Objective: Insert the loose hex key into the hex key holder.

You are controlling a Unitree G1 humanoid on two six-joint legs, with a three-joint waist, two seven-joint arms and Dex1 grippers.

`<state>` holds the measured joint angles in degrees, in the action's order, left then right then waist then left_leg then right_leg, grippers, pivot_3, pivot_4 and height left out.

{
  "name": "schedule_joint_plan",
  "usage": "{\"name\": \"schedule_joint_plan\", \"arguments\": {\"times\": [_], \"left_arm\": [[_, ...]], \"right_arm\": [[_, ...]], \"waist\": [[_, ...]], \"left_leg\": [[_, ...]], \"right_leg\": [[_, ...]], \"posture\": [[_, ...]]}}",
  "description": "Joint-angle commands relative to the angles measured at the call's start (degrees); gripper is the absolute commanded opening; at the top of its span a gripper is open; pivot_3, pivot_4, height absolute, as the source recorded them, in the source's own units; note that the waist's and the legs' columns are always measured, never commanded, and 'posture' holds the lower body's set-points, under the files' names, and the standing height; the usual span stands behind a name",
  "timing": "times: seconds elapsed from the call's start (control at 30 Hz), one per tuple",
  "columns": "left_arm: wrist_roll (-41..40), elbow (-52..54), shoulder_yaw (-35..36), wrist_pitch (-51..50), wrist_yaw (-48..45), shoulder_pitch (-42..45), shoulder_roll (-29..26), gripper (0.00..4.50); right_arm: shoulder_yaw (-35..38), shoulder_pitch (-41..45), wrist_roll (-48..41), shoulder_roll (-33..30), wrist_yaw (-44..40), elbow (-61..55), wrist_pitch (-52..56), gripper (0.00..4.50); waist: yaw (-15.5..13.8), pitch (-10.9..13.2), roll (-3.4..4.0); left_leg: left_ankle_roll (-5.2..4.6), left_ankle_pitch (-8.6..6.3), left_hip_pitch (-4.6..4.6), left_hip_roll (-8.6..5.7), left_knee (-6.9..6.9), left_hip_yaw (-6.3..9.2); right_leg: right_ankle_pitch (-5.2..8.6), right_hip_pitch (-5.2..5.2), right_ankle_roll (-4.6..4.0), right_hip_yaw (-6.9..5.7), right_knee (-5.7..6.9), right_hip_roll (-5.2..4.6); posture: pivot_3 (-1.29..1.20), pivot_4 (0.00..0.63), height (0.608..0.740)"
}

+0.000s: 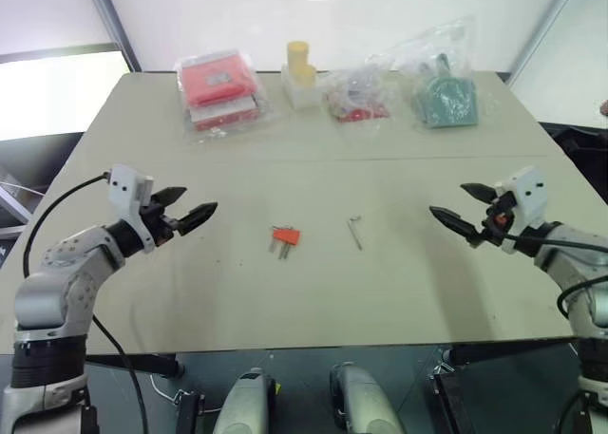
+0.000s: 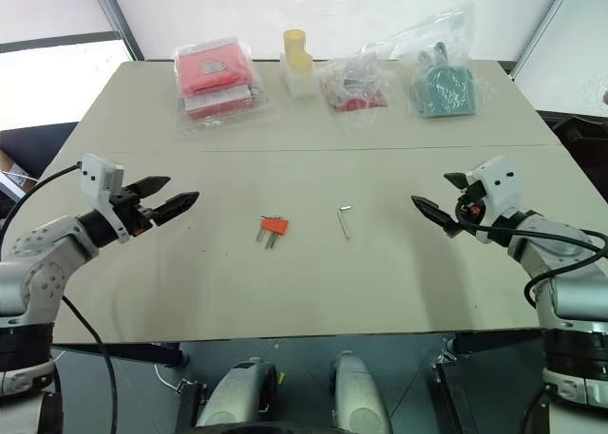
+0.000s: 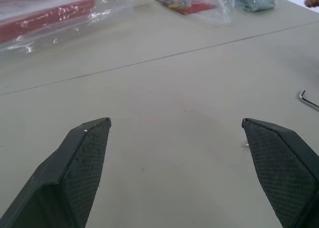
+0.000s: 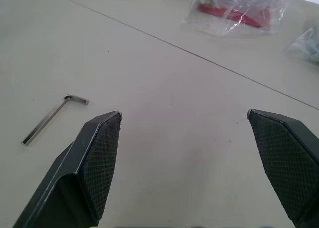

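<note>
Loose hex key (image 1: 355, 231) and hex key holder (image 1: 285, 236): flat on worktop (image 1: 399, 292), near each other, apart. Left gripper (image 1: 186, 209), right gripper (image 1: 460, 212): wide, empty, flanking for approach.

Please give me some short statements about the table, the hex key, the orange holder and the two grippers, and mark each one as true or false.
1. The loose hex key lies flat on the table, apart from the orange holder. True.
2. The left gripper is shut on the hex key. False: its jaws are open and empty, off to the side of the holder.
3. The holder lies between the left gripper and the hex key. True.
4. The right gripper is holding the holder. False: its jaws are open and it holds nothing.
5. The plastic bags lie at the far edge of the table. True.
</note>
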<state>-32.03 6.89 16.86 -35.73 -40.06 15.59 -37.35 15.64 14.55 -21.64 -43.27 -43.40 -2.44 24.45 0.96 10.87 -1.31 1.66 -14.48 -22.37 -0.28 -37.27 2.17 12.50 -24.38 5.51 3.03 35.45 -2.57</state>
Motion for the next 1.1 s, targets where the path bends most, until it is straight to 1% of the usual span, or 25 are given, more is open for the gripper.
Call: {"name": "schedule_joint_plan", "arguments": {"times": [0.03, 0.2, 0.5, 0.8, 0.93, 1.1], "left_arm": [[-1.21, 1.98, 1.8, 0.9, -0.97, 0.31, -1.02, 4.41], [-0.28, 0.08, 2.25, 1.99, 0.53, 0.9, -0.68, 4.41], [0.11, -1.87, 1.3, 2.71, -0.81, 1.98, -1.72, 4.41], [4.07, -5.51, -2.16, 6.71, -4.24, 4.63, -2.99, 4.41], [3.99, -6.08, -4.02, 7.44, -8.54, 6.18, -3.98, 4.41], [0.85, -2.36, -8.49, 4.6, -21.98, 6.66, -9.84, 4.41]], "right_arm": [[-0.55, 2.15, 0.67, 0.87, 1.02, 0.18, -1.69, 4.2], [-1.37, 4.16, 1.62, 1.22, 1.41, 1.36, -2.49, 4.2], [-1.14, 4.65, 2.27, 0.72, 1.32, 1.91, -3.03, 4.2], [-1.87, 4.09, 2.55, 1.47, 1.62, 1.28, -3.1, 4.2], [-2.25, 4.19, 2.59, 1.27, 1.11, 0.84, -2.97, 4.2], [-4.95, 5.21, 0.7, 0.34, -2.88, -2.25, -0.05, 4.2]], "waist": [[0.0, 0.0, 0.0], [0.04, 0.0, 0.0], [-0.06, 0.0, 0.0], [-0.03, 0.0, 0.0], [-0.04, 0.0, 0.0], [0.21, 0.02, 0.0]], "left_leg": [[0.0, 0.0, 0.0, 0.0, 0.0, -0.01], [0.0, 0.0, 0.02, 0.0, 0.0, -0.04], [0.0, 0.0, 0.0, 0.0, -0.01, -0.05], [0.0, 0.0, 0.01, -0.01, 0.0, -0.06], [0.0, 0.0, 0.01, -0.01, 0.0, -0.07], [0.0, 0.0, 0.0, -0.01, 0.03, -0.09]], "right_leg": [[0.0, 0.0, 0.0, 0.0, 0.0, 0.0], [0.0, 0.0, -0.01, 0.04, 0.01, 0.0], [-0.01, 0.0, -0.01, 0.04, -0.01, -0.01], [-0.01, 0.0, -0.01, 0.04, -0.01, 0.0], [-0.01, 0.0, -0.01, 0.04, -0.01, 0.0], [0.0, -0.02, -0.02, 0.05, -0.02, 0.01]], "posture": [[0.0, 0.15, 0.739], [0.0, 0.15, 0.739], [0.0, 0.15, 0.739], [0.0, 0.15, 0.739], [0.0, 0.15, 0.739], [0.0, 0.15, 0.739]]}}
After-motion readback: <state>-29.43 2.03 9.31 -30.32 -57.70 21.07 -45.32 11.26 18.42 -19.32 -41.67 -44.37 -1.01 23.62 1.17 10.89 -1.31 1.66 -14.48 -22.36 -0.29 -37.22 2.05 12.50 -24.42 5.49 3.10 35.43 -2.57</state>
